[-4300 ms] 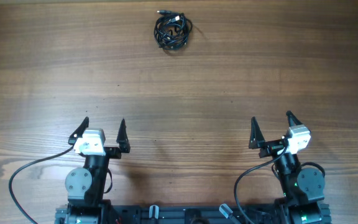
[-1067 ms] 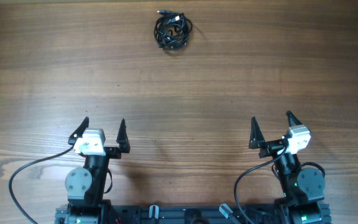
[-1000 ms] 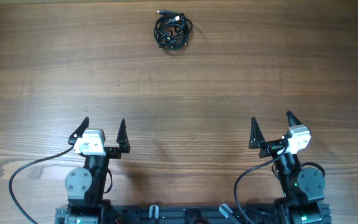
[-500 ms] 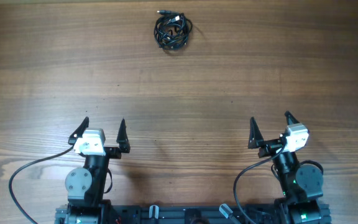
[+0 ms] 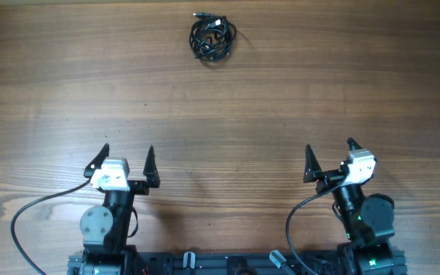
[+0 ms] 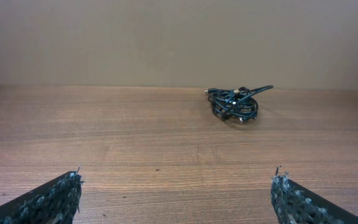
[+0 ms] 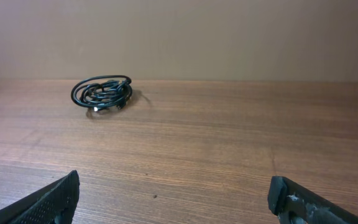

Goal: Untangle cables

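Observation:
The cables (image 5: 212, 38) lie as one small black tangle at the far middle of the wooden table; the left wrist view shows the cables (image 6: 235, 104) ahead and to the right, and in the right wrist view the cables (image 7: 102, 93) sit ahead to the left. My left gripper (image 5: 127, 157) stands open near the front left, far from the tangle, nothing between its fingers (image 6: 48, 199). Open and empty too, my right gripper (image 5: 329, 153) is at the front right, its fingers (image 7: 303, 202) wide apart.
The wooden table (image 5: 281, 92) stretches bare between the grippers and the tangle. Thick black arm wires (image 5: 37, 210) loop beside the left arm base, and another arm wire (image 5: 300, 214) curves by the right base. A beige wall (image 6: 179, 37) stands behind the table's far edge.
My right gripper has shifted slightly left and away from the front edge. The left arm and the cables have not moved.

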Motion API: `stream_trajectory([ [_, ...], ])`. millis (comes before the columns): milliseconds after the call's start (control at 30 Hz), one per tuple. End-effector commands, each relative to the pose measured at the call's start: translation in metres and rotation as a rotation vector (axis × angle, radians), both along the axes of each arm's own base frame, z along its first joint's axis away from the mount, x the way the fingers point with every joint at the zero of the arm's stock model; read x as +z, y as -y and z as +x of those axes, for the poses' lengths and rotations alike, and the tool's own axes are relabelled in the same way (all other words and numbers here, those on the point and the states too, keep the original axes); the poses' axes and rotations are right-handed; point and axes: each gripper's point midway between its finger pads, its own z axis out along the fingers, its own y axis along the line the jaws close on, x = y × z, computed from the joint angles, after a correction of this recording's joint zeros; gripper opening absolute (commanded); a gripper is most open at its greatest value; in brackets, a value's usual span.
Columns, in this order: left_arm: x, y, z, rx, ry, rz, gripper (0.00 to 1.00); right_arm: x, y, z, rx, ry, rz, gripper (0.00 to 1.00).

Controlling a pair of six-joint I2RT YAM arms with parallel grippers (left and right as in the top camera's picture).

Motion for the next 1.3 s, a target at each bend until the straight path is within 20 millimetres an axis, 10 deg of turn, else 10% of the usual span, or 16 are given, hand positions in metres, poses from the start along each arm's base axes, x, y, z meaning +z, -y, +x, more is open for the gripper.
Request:
stream_trajectory([
  [0, -0.001, -0.001, 0.0, 0.005, 0.001, 0.013, 1.0, -0.001, 0.005, 0.001, -0.027, -0.007, 0.011, 1.0],
  [1267, -0.001, -0.001, 0.0, 0.005, 0.001, 0.013, 1.0, 0.027, 0.005, -0.005, -0.025, 0.115, 0.033, 1.0],
])
